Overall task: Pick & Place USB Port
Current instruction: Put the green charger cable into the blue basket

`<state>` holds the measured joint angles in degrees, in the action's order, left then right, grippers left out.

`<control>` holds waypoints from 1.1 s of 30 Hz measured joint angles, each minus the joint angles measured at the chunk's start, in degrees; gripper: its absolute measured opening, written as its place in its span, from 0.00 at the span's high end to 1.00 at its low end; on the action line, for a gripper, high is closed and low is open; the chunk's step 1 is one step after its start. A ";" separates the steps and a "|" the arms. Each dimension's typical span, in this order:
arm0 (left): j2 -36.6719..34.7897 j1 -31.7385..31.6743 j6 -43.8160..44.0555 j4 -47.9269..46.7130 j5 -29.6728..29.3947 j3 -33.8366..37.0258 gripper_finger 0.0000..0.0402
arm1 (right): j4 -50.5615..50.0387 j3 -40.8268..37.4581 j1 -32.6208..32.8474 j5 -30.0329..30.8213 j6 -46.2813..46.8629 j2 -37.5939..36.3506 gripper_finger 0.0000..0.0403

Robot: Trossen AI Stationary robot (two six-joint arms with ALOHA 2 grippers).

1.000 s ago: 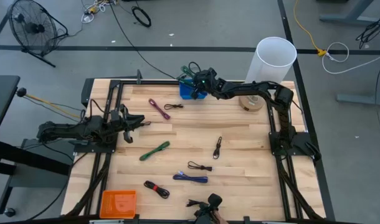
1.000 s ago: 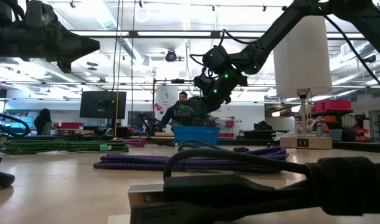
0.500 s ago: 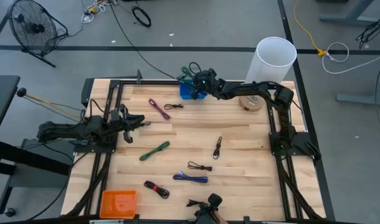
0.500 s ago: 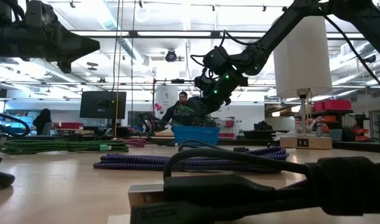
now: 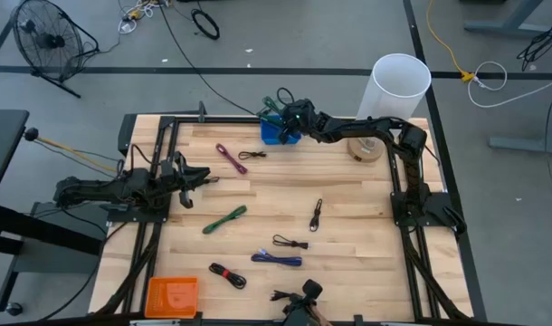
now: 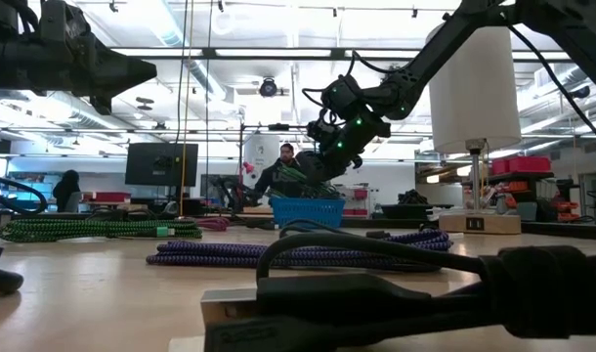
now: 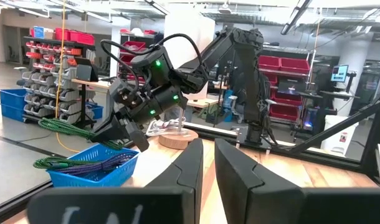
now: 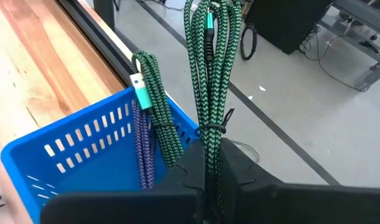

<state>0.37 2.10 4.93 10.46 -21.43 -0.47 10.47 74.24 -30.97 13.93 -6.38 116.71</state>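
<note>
- The right gripper (image 8: 210, 163) is clenched on a green cable (image 8: 209, 68), holding it over the blue basket (image 8: 84, 155) so it can drop in.
- The left gripper (image 5: 193, 178) waits near the surface (image 5: 348, 226) edge, nearly closed and holding nothing.

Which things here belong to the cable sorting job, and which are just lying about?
Job: right gripper shut on a green cable; blue basket; loose cables on the table.
Lying about: white cylinder, its wooden base, orange box, fan.
</note>
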 joint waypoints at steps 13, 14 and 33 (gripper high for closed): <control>0.01 0.01 0.35 0.01 0.00 0.02 0.89 | -4.10 -0.02 -3.12 -4.41 8.05 0.07 0.97; 0.02 0.01 0.35 0.02 0.00 0.00 0.89 | -4.57 -0.02 -3.14 -4.57 8.36 0.07 0.97; 0.00 -0.01 0.24 0.01 0.00 0.00 0.89 | -4.56 -0.02 -2.91 -8.91 6.39 0.09 0.97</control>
<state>0.37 2.09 5.17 10.47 -21.43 -0.47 5.91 74.22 -33.88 5.02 0.01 116.79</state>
